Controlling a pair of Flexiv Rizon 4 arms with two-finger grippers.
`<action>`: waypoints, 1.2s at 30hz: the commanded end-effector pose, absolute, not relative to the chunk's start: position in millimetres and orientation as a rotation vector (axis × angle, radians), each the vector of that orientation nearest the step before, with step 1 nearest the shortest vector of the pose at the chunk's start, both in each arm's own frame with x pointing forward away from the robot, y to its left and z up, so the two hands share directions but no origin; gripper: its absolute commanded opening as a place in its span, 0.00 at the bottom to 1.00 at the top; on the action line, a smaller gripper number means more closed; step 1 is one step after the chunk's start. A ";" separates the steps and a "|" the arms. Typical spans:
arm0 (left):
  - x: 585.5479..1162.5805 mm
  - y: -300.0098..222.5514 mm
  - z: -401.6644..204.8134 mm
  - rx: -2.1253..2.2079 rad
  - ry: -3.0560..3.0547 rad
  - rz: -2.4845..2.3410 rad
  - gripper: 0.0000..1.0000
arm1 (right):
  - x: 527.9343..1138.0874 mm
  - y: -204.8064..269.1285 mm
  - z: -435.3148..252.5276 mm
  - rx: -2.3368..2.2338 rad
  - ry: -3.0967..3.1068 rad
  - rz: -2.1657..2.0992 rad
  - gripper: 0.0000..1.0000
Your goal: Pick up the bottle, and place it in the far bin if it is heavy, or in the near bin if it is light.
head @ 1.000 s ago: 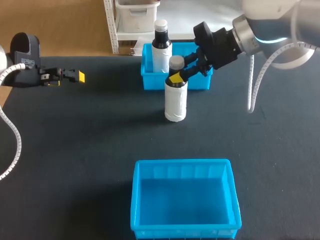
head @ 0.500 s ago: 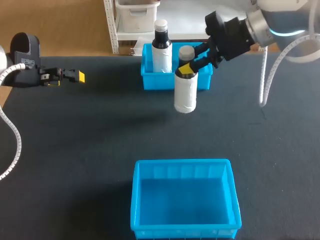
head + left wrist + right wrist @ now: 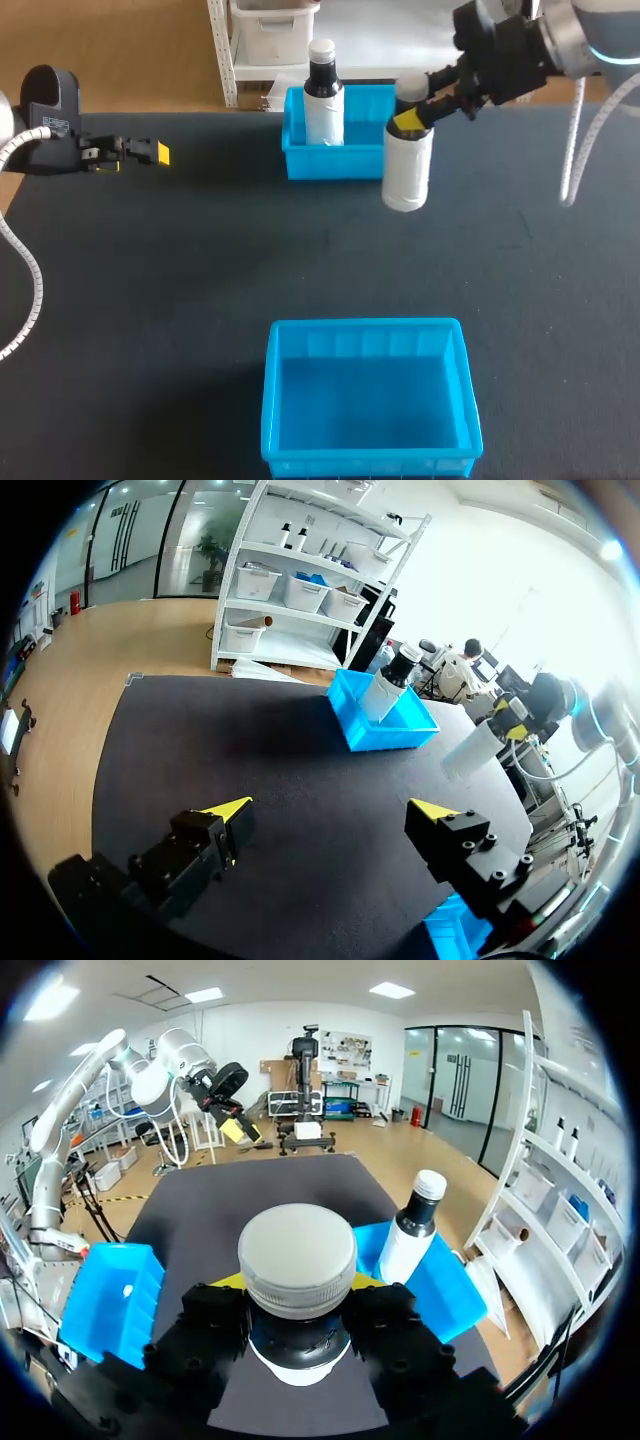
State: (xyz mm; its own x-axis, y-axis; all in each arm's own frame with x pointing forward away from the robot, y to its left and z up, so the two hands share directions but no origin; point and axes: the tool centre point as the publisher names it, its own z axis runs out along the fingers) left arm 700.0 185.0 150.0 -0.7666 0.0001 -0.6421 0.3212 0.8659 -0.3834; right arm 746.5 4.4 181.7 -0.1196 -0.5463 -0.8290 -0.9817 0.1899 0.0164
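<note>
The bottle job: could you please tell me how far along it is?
Pickup looks done: the right claw is shut on the bottle, holding it above the table beside the far bin, where another bottle stands. Left: setting it into the far bin or the near bin; it is in neither yet.

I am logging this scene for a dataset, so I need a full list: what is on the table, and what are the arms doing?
held bottle: one, white with a grey cap, at the far bin's right end, gripped at the neck.
second bottle: one, white with a dark neck and white cap, upright in the far bin's left part.
far bin: one, blue, at the table's far edge.
near bin: one, blue, at the near edge, nothing in it.
table: one, black top.
right gripper: shut on the held bottle.
left gripper: open, holding nothing, over the table's left edge.
</note>
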 end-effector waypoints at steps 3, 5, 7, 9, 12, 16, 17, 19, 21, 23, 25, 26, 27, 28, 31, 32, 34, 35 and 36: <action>700.0 185.0 150.0 0.231 2.374 -0.636 1.00 | 735.4 -16.1 195.5 -1.393 1.785 0.739 0.00; 700.0 185.0 150.0 0.231 2.374 -0.636 1.00 | 735.7 -22.2 197.6 -1.380 1.793 0.731 0.00; 700.0 185.0 150.0 0.231 2.374 -0.636 1.00 | 735.7 -29.4 199.3 -1.366 1.805 0.725 0.00; 700.0 185.0 150.0 0.231 2.374 -0.636 1.00 | 735.5 -36.6 200.9 -1.354 1.816 0.713 0.00; 700.0 185.0 150.0 0.231 2.374 -0.636 1.00 | 735.4 -48.3 203.8 -1.331 1.833 0.697 0.00; 700.0 185.0 150.0 0.231 2.374 -0.636 1.00 | 737.8 -63.3 207.0 -1.296 1.859 0.672 0.00; 700.0 185.0 150.0 0.231 2.374 -0.636 1.00 | 738.7 -66.6 207.9 -1.287 1.866 0.663 0.00; 700.0 185.0 150.0 0.231 2.374 -0.636 1.00 | 741.6 -74.2 210.0 -1.267 1.880 0.646 0.00; 700.0 185.0 150.0 0.231 2.374 -0.636 1.00 | 744.2 -80.1 212.3 -1.250 1.890 0.631 0.00; 700.0 185.0 150.0 0.231 2.374 -0.636 1.00 | 746.5 -84.3 214.6 -1.238 1.895 0.619 0.00; 700.0 185.0 150.0 0.231 2.374 -0.636 1.00 | 749.7 -89.0 217.5 -1.222 1.901 0.605 0.00; 700.0 185.0 150.0 0.231 2.374 -0.636 1.00 | 751.3 -90.6 218.6 -1.215 1.904 0.601 0.00; 700.0 185.0 150.0 0.231 2.374 -0.636 1.00 | 752.6 -91.5 219.3 -1.210 1.906 0.599 0.00; 700.0 185.0 150.0 0.231 2.374 -0.636 1.00 | 755.9 -92.9 220.3 -1.202 1.908 0.599 0.00; 700.0 185.0 150.0 0.231 2.374 -0.636 1.00 | 768.3 -92.7 221.5 -1.195 1.910 0.594 0.00; 700.0 185.0 150.0 0.231 2.374 -0.636 1.00 | 773.4 -92.2 222.2 -1.194 1.910 0.593 0.00; 700.0 185.0 150.0 0.231 2.374 -0.636 1.00 | 784.2 -90.2 223.0 -1.194 1.908 0.589 0.00; 700.0 185.0 150.0 0.231 2.374 -0.636 1.00 | 790.5 -89.4 223.4 -1.191 1.904 0.595 0.00; 700.0 185.0 150.0 0.231 2.374 -0.636 1.00 | 796.0 -88.4 223.6 -1.190 1.903 0.598 0.00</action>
